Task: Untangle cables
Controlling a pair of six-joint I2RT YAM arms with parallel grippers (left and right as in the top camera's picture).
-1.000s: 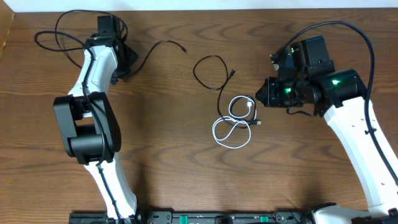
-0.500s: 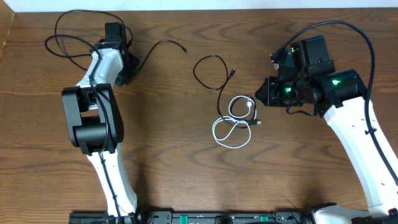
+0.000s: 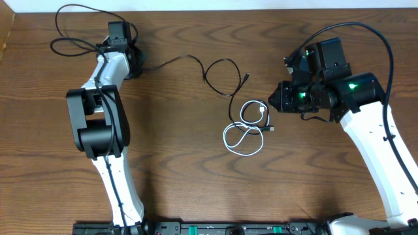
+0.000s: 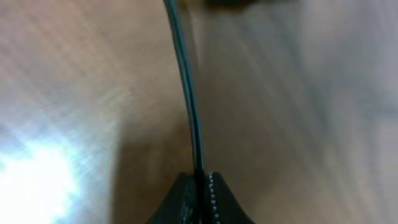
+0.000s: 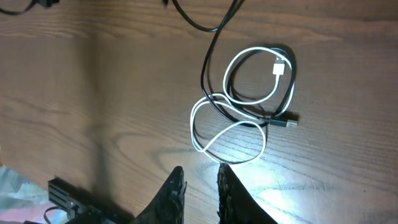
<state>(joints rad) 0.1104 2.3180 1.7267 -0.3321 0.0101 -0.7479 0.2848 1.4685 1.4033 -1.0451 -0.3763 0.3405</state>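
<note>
My left gripper [image 3: 134,64] is at the far left of the table, shut on a thin black cable [image 4: 188,93] that runs straight out from between the jaws [image 4: 200,182]. From there that cable [image 3: 171,60] stretches right toward a second black cable [image 3: 222,62], which loops mid-table and runs down into the coiled white cable [image 3: 245,136]. In the right wrist view the white cable [image 5: 214,99] overlaps the black one, whose plug [image 5: 287,122] lies at the right. My right gripper [image 5: 200,171] hovers near these coils, slightly open and holding nothing; in the overhead view it [image 3: 273,99] sits just right of them.
Thin black loops [image 3: 68,29] lie at the far left corner behind the left arm. A thick black cord [image 3: 366,27] arcs over the right arm. The table's far edge [image 3: 209,9] is close to the left gripper. An equipment rail [image 3: 215,228] lines the near edge.
The left gripper closed on the black cable and shifted toward the far edge. The cable is drawn straighter and the loops at the far left moved. The right arm stayed still.
</note>
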